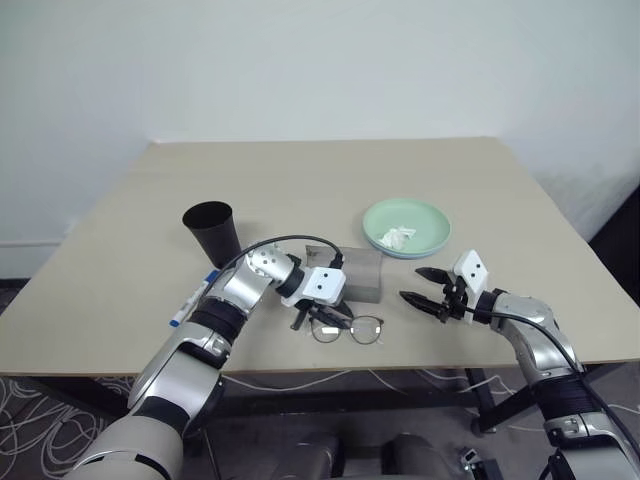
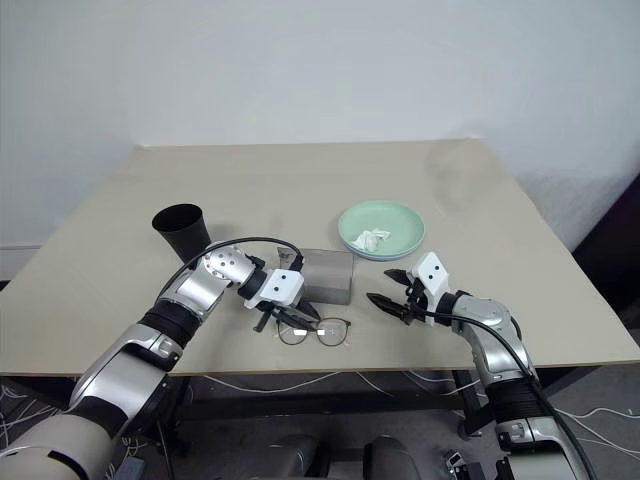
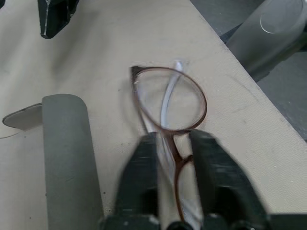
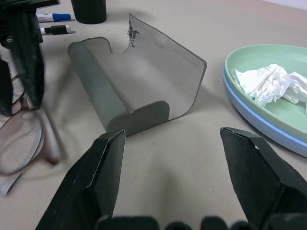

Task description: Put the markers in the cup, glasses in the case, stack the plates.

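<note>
The wire-frame glasses point(image 1: 350, 329) lie on the table near its front edge, just in front of the grey case point(image 1: 358, 272). The case lies open with its flap point(image 4: 158, 62) raised. My left gripper point(image 3: 172, 139) reaches down from the left and is closing on the glasses at the near lens and bridge. My right gripper point(image 1: 415, 285) hovers open to the right of the case, holding nothing. The black cup point(image 1: 210, 228) stands upright at the left. A blue-capped marker point(image 1: 190, 300) lies beside my left forearm. The mint green plate point(image 1: 425, 220) rests on the light blue plate point(image 4: 268, 129).
A crumpled white tissue point(image 1: 397, 238) sits in the green plate. A second, dark marker point(image 4: 57, 29) lies by the blue one near the cup. The table's front edge point(image 1: 420, 362) runs just below the glasses.
</note>
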`<state>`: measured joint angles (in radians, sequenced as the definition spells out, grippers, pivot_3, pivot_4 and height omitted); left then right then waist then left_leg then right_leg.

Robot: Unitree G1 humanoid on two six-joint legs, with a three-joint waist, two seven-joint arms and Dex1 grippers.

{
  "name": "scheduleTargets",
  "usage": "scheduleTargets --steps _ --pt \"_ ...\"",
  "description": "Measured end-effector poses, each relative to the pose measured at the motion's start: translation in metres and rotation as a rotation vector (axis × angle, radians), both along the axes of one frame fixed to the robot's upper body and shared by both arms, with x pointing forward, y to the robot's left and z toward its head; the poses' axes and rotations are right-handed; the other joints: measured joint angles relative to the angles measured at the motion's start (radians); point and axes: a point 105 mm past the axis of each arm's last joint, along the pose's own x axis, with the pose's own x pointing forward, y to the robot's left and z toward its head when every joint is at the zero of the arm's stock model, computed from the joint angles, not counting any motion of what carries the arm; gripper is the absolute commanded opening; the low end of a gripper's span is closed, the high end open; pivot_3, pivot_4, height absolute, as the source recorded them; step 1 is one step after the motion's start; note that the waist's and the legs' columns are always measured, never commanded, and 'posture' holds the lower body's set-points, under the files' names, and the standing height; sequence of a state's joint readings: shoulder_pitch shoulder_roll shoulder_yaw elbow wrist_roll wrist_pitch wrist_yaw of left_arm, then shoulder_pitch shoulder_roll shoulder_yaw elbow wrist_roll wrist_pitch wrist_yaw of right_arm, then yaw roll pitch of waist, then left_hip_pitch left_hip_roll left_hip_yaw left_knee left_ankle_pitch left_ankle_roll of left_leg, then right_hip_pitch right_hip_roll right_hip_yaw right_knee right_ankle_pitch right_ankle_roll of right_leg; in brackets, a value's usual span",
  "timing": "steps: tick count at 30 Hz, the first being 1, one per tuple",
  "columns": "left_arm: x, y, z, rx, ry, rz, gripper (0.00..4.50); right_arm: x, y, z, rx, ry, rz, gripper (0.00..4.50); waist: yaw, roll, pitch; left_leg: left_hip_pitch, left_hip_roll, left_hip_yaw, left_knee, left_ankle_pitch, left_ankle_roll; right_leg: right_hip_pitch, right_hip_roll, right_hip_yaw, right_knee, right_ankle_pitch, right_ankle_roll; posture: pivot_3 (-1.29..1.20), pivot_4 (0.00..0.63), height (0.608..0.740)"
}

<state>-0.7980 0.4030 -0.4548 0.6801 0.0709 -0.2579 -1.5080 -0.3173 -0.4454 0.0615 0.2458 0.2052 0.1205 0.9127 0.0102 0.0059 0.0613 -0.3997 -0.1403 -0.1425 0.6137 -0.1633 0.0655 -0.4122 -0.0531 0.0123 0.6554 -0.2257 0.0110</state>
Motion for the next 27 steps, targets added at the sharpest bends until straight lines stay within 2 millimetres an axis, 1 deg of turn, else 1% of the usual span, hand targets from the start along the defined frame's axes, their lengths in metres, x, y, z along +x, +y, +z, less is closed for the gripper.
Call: scheduleTargets --steps 10,13,27 --pt "-0.0007 0.0013 0.0004 0.016 0.002 -0.005 0.62 0.0030 0.0017 0.0051 0.003 -0.024 0.004 3.43 0.000 0.000 0.000 0.001 0.000 0.000 0.000 0.000 0.000 0.001 0.000 0.000 0.000 0.000 0.000 0.00 0.000 0.738" --pt "-0.0010 0.0010 0.0017 0.019 -0.001 -0.010 0.02 0.0039 0.0017 0.0061 0.003 -0.029 0.004 3.43 0.000 0.000 0.000 0.001 0.000 0.000 0.000 0.000 0.000 0.001 0.000 0.000 0.000 0.000 0.000 0.00 0.000 0.738" --pt "-0.0005 0.0005 0.0068 0.024 -0.003 -0.001 0.02 0.0058 0.0001 0.0082 0.002 -0.049 -0.007 3.43 0.000 0.000 0.000 0.001 0.000 0.000 0.000 0.000 0.000 0.001 0.000 0.000 0.000 0.000 0.000 0.00 0.000 0.738"
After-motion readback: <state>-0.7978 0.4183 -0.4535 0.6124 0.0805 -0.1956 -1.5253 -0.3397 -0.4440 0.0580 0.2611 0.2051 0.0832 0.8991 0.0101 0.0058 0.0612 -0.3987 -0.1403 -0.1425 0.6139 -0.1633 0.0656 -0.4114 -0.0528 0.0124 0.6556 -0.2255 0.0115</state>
